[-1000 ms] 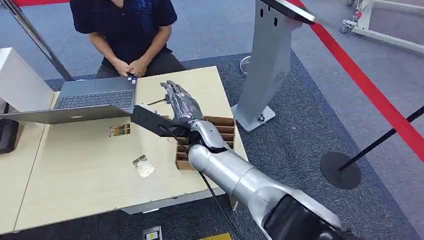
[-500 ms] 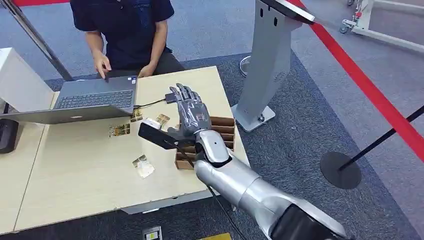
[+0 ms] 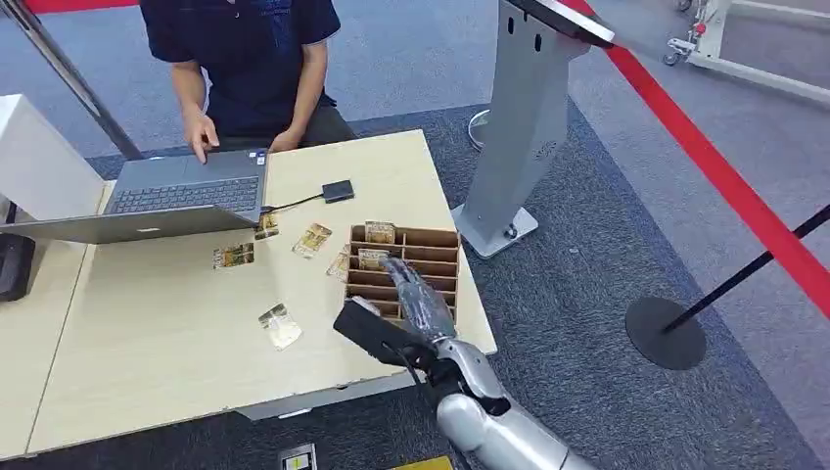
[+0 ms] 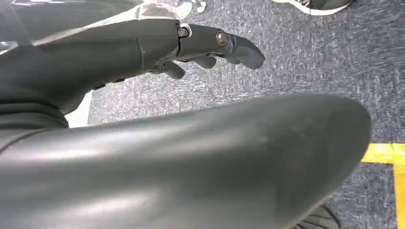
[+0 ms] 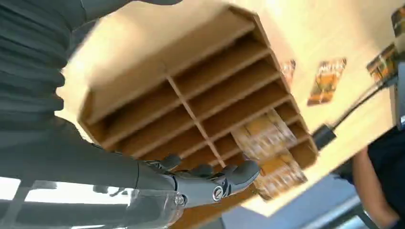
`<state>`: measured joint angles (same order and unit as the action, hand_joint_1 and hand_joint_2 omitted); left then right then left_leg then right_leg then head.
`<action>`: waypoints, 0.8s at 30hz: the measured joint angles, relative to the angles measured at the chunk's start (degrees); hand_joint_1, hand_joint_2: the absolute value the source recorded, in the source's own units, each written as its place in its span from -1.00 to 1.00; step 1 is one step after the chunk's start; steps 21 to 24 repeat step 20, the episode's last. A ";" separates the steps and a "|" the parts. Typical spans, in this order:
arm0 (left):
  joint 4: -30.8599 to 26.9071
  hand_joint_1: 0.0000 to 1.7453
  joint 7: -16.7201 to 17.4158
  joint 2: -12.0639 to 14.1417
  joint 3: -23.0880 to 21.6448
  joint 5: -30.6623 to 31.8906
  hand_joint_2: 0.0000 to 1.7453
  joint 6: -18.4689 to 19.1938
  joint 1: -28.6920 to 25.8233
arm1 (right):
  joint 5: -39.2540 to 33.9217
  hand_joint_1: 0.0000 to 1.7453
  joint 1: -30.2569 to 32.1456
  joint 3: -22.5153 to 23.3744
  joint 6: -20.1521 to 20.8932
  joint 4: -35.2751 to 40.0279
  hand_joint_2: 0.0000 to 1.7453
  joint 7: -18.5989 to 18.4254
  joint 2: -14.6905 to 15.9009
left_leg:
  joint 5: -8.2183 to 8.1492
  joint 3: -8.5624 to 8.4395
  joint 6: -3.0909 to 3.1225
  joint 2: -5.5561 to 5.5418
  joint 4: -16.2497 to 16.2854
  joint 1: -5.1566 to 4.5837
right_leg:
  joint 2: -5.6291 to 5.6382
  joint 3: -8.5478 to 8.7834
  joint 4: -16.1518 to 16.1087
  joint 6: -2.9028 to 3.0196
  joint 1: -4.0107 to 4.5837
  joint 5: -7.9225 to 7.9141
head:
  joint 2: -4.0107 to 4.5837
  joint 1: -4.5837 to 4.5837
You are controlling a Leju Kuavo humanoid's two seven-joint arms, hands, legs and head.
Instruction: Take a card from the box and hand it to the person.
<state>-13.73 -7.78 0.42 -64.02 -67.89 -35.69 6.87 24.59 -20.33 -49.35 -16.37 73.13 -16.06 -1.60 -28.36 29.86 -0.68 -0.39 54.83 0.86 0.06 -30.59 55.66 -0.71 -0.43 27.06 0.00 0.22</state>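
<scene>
— Grey carpet lies around a pale wooden surface point(image 3: 147, 362); where are the cards on it?

— Two cards stand in a brown cardboard box point(image 3: 440, 245) with slotted compartments, which sits at the right side of the surface near the robot. One card point(image 3: 380, 232) is in the far row of the box, another card point(image 3: 373, 258) is in the row just behind it, toward the robot. The right wrist view shows these two cards point(image 5: 267, 138) leaning in neighbouring slots.

— And the robot's hand?

— The right hand point(image 3: 416, 294) hovers over the near rows of the box, palm down, fingers stretched forward and a little apart, with nothing between them. Its fingertips are near the second card, but I cannot tell if they touch it. The left hand point(image 4: 191, 45) hangs above the carpet with fingers loosely extended and apart, holding nothing.

— What lies outside the box?

— Several loose cards lie flat on the surface: one point(image 3: 313, 239) just left of the box, one point(image 3: 339, 264) touching the box's left wall, one point(image 3: 234, 256) further left, one point(image 3: 265, 226) by the laptop's corner, and a shiny one nearer the front edge.

— Further out?

— An open grey laptop point(image 3: 186, 186) stands at the far left, with a cable to a small black adapter point(image 3: 338, 190). A person point(image 3: 245, 59) in a dark shirt sits behind the surface, one hand point(image 3: 203, 130) on the laptop. To the right stands a grey kiosk pedestal point(image 3: 519, 127), then a red barrier tape point(image 3: 724, 176) and a black stanchion base point(image 3: 666, 333).
</scene>
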 joint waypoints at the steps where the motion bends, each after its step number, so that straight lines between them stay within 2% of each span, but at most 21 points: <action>1: 0.00 -1.00 -0.09 0.00 0.04 0.02 -1.00 0.00 0.01 | -0.53 -1.00 0.85 0.29 -0.11 1.19 1.00 -0.07 0.71 | 0.00 -0.01 0.00 -0.01 0.00 0.00 | 0.00 0.01 -0.01 0.00 0.00 0.00 | 0.00 0.04; 5: 0.00 -1.00 -0.33 0.02 0.07 0.50 -1.00 0.13 -0.01 | -1.38 -1.00 4.13 1.51 -0.96 5.55 1.00 -0.57 3.65 | 0.00 -0.01 0.00 0.02 0.00 -0.01 | 0.00 0.02 0.00 0.00 0.00 -0.01 | 0.00 0.02; 9: 0.00 -1.00 -0.33 0.02 0.07 0.66 -1.00 0.37 0.09 | -1.47 -1.00 4.83 1.90 -1.09 8.11 1.00 -0.37 4.96 | 0.01 -0.04 0.00 0.01 0.00 0.00 | 0.00 0.03 0.00 0.00 0.00 -0.01 | 0.00 0.02; 24: 0.00 -1.00 0.15 0.02 0.09 0.59 -1.00 0.37 0.10 | -1.34 -1.00 4.94 2.41 -1.12 9.91 1.00 0.72 5.86 | 0.01 -0.03 0.00 0.01 0.00 0.00 | 0.00 0.03 0.02 0.00 0.00 -0.01 | 0.00 0.02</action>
